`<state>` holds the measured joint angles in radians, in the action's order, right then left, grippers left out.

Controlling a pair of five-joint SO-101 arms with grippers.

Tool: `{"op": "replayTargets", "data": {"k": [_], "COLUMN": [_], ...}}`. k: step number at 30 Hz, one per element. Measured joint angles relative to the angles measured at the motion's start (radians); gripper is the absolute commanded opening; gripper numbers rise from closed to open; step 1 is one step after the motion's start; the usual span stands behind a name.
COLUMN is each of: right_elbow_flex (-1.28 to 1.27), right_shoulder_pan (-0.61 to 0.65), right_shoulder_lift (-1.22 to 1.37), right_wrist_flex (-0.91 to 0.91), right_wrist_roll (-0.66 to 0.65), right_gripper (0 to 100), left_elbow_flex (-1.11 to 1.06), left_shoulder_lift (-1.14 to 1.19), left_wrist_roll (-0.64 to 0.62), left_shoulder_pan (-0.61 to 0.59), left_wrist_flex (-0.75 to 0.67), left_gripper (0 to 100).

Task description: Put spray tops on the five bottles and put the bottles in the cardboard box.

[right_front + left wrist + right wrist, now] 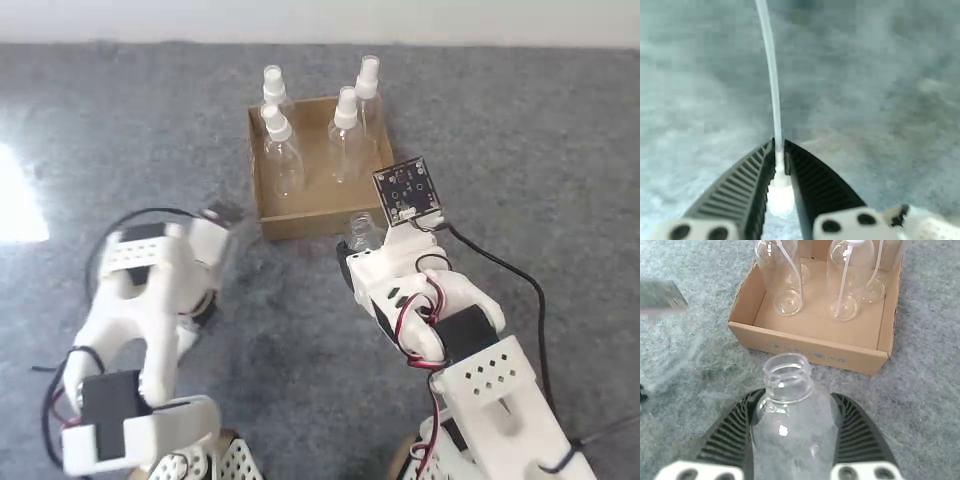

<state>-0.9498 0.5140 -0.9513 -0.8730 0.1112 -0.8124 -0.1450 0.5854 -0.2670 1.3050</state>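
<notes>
- The left gripper (779,145) is clenched on a white spray top (779,196). Its black ribbed fingers (747,185) pinch the head, and the thin dip tube (771,75) sticks straight out past the fingertips, over the grey table (880,90).
- The right gripper (797,395) grasps an open bottle (792,437) by its clear body. One finger sits on each side, and the uncapped neck (787,375) points towards the box.
- In the high view this open bottle (362,232) is held up at a tilt just beside the front wall of the cardboard box (300,222), outside it.
- Inside the box stand four capped bottles (345,125), upright, with spray tops already on.
- The left arm (150,290) is well to the side of the box.
</notes>
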Motion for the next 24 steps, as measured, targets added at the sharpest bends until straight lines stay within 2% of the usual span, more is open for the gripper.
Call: {"op": "replayTargets", "data": {"k": [10, 14, 20, 24], "right_elbow_flex": [0.000, 0.000, 0.000, 0.000], "right_shoulder_pan": [0.000, 0.000, 0.000, 0.000], "right_shoulder_lift": [0.000, 0.000, 0.000, 0.000], "right_wrist_flex": [0.000, 0.000, 0.000, 0.000], "right_wrist_roll": [0.000, 0.000, 0.000, 0.000], "right_gripper": [3.4, 3.4, 3.4, 3.4], "left_elbow_flex": [0.140, 0.173, 0.199, 0.204], "left_shoulder_lift": [0.000, 0.000, 0.003, 0.003], "left_wrist_roll": [-0.005, -0.153, -0.485, -0.555], "left_shoulder_pan": [-0.195, -0.245, -0.313, -0.318], "left_wrist_flex": [0.043, 0.044, -0.021, -0.025], "left_gripper": [1, 1, 1, 2]}}
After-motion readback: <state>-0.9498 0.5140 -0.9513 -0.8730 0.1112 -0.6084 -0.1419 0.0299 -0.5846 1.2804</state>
